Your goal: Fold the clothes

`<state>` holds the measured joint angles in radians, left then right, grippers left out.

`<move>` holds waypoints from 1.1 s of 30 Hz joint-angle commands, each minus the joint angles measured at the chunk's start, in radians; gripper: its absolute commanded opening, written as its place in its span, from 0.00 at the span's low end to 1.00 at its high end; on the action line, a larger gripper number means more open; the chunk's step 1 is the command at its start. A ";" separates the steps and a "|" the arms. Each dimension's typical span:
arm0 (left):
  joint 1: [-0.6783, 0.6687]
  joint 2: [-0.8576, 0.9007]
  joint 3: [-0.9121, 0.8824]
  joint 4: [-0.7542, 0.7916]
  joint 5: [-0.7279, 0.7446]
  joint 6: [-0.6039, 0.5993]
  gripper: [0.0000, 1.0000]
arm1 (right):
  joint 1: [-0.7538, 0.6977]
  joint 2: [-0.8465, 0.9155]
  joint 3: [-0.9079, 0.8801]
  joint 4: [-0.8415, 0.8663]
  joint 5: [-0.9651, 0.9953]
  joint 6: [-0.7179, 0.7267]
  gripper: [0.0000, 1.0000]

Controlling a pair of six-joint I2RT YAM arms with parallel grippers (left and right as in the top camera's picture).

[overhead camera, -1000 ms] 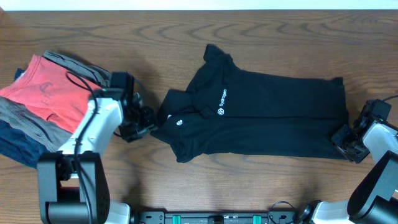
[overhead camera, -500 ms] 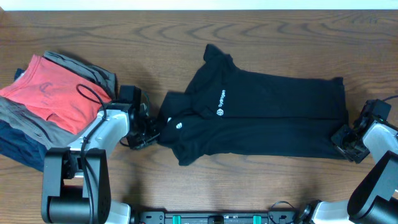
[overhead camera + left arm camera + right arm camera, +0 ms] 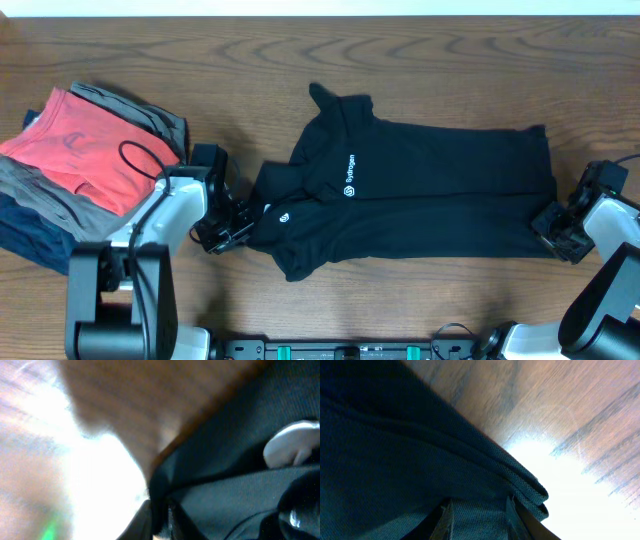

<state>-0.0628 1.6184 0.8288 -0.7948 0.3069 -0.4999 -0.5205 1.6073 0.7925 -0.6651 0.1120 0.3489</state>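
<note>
One worktop (image 3: 420, 55), wood grain.
One black polo shirt (image 3: 440, 190), spread from the middle to the right. White marks on it: three, namely one line of logo text (image 3: 350, 166), one round emblem (image 3: 285, 214) nearer the left and one small mark at the left edge.
Pile at far left: one coral-red garment (image 3: 80, 145) on top, grey fabric (image 3: 150, 112) under it, one navy garment (image 3: 25, 235) lowest. How many grey layers, cannot tell.
Arms: two. One left end effector (image 3: 232, 222), one right end effector (image 3: 553, 222).
</note>
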 commanded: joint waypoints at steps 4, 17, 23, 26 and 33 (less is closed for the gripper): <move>0.000 -0.196 0.086 -0.026 -0.032 0.040 0.68 | -0.011 -0.070 0.078 -0.079 -0.121 -0.036 0.45; -0.187 -0.220 0.121 0.308 -0.027 0.240 0.86 | -0.008 -0.222 0.168 -0.198 -0.285 -0.082 0.62; -0.218 -0.013 0.415 0.189 -0.027 0.322 0.86 | 0.002 -0.222 0.168 -0.203 -0.286 -0.089 0.63; -0.218 0.134 0.601 0.126 -0.027 0.336 0.89 | 0.013 -0.222 0.168 -0.203 -0.285 -0.089 0.64; -0.219 0.410 0.829 0.238 0.070 0.335 0.90 | 0.024 -0.222 0.168 -0.203 -0.285 -0.089 0.64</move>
<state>-0.2825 1.9377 1.6119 -0.5945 0.3096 -0.1864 -0.5056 1.3865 0.9592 -0.8677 -0.1650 0.2760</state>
